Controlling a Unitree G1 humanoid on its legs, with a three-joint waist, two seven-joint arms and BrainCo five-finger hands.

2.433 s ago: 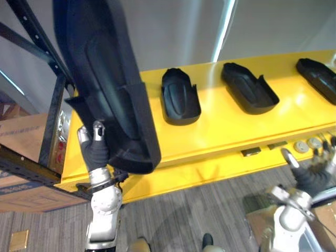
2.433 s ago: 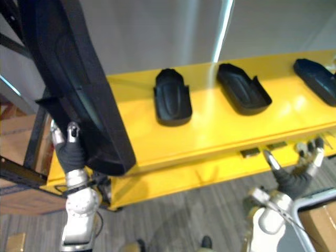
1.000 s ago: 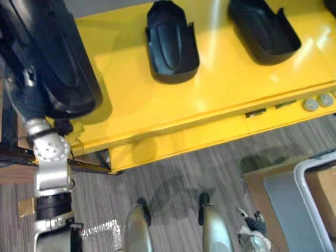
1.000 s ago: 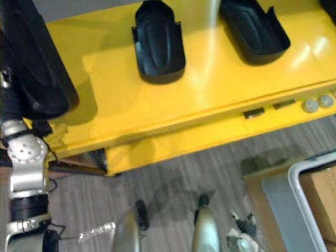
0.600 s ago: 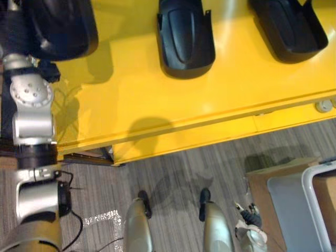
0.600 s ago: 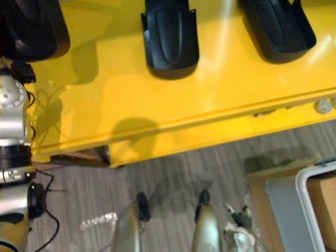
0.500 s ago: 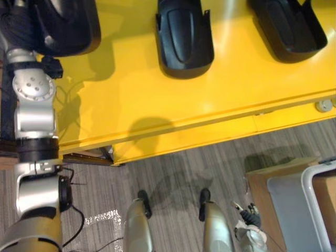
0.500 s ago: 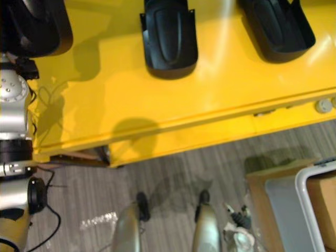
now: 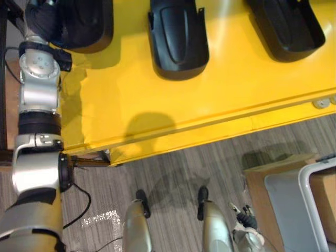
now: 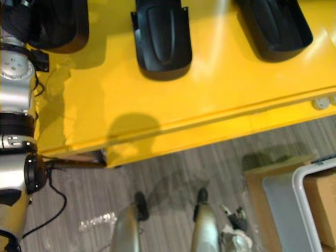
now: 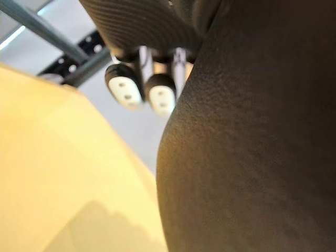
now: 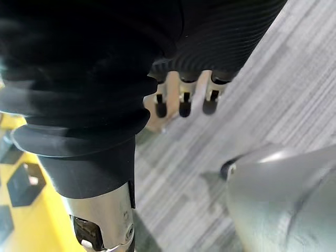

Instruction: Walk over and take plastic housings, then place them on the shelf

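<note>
Three black plastic housings show on the yellow shelf (image 9: 157,105). One lies in the middle (image 9: 177,39) and one to the right (image 9: 286,26). The third housing (image 9: 86,23) sits at the shelf's far left corner, with my left hand (image 9: 44,18) on its left edge. In the left wrist view its dark grained wall (image 11: 252,147) is right against the hand, and the fingertips (image 11: 142,90) reach past its edge above the shelf (image 11: 52,178). My right hand (image 9: 245,219) hangs low beside me over the floor, fingers (image 12: 181,100) straight and holding nothing.
A brown cardboard box (image 9: 260,181) and a white-rimmed grey bin (image 9: 310,194) stand on the carpet at the lower right. A dark rack upright (image 9: 4,79) runs down the left edge. Small round knobs (image 9: 321,103) sit on the shelf's front lip.
My left arm has reached farther over the shelf, carrying the housing down to the far left corner. The right hand has dropped from shelf height to my side. The camera tipped down.
</note>
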